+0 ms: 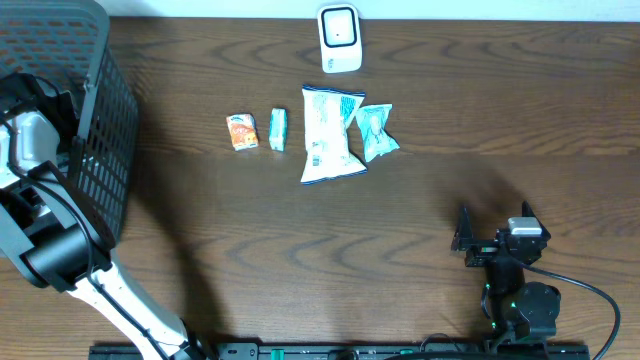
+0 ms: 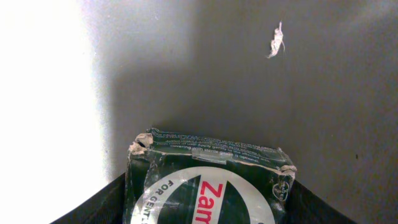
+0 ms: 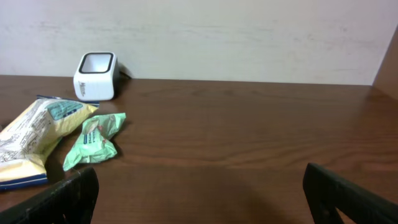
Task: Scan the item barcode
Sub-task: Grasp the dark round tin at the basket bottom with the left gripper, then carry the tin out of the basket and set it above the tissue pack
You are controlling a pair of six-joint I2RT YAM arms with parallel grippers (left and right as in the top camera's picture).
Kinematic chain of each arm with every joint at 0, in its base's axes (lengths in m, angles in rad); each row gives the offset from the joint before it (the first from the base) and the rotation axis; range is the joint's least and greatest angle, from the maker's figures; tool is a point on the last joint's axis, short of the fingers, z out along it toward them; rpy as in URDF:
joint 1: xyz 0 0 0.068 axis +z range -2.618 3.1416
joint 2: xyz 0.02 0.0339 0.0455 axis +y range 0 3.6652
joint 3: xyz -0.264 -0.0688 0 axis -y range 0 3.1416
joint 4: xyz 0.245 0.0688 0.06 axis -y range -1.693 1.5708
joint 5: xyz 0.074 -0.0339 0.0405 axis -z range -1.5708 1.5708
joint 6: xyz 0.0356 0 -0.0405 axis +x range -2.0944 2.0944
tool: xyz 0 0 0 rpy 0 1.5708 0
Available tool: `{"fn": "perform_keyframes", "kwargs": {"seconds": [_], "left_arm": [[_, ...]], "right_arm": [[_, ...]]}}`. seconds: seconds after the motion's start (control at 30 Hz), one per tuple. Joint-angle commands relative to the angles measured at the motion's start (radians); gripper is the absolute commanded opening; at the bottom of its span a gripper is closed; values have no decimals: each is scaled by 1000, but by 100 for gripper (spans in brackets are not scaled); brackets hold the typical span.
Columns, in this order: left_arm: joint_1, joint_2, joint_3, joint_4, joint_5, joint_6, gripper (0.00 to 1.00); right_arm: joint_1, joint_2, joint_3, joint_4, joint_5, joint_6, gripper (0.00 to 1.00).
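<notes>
We are at the pick-up. The left pincer [image 2: 209,198] is down inside the grey basket [image 1: 100,130] at the left end of the tabletop [image 1: 300,260]. It straddles the item, a dark green carton [image 2: 211,183] with a white oval label, which rests on the basket floor. The fingers [image 2: 102,202] sit right at the carton's two sides. We cannot tell whether they are pressing on it or only flanking it.

The carton's top corners look torn and crumpled, so we judge it soft. We should squeeze only until it stops slipping and grip it square across its width. A small paper scrap [image 2: 275,40] lies well apart and is no obstacle.

The lift should go straight up until the carton clears the basket wall. Only then should we swing towards the white scanner [image 1: 339,38] at the far edge, passing above the snack packets [image 1: 330,135] lying before it.

No barcode shows on the face we see. We should expect to turn the carton until the code meets the scanner window.

The right pincer [image 3: 199,177] hovers with its jaws wide apart and nothing between them, well clear of the route.
</notes>
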Motion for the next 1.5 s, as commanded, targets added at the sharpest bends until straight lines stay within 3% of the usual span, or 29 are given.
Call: {"fn": "perform_keyframes", "kwargs": {"seconds": [0.0,0.27,0.4,0.67,0.83,0.93,1.03,1.23,1.47], "left_arm": [[4,-50,-23,-16,-5,-42,55],[4,-255,-23,2,-5,-119,55],[4,-423,-23,64,16,-285,55],[-2,-706,-23,238,317,-491,55],[-81,-781,-23,324,445,-601,55],[-179,-777,-23,300,447,-596,55],[-328,-737,-23,220,430,-495,55],[-524,-637,-23,145,246,-418,55],[-662,-487,-23,145,70,-328,55]], "right_arm": [[0,-5,-2,-4,-2,-11,99],[0,-5,-2,-4,-2,-11,99],[0,-5,-2,-4,-2,-11,99],[0,-5,-2,-4,-2,-11,99],[0,-5,-2,-4,-2,-11,99],[0,-5,-2,-4,-2,-11,99],[0,-5,-2,-4,-2,-11,99],[0,-5,-2,-4,-2,-11,99],[0,-5,-2,-4,-2,-11,99]]}}
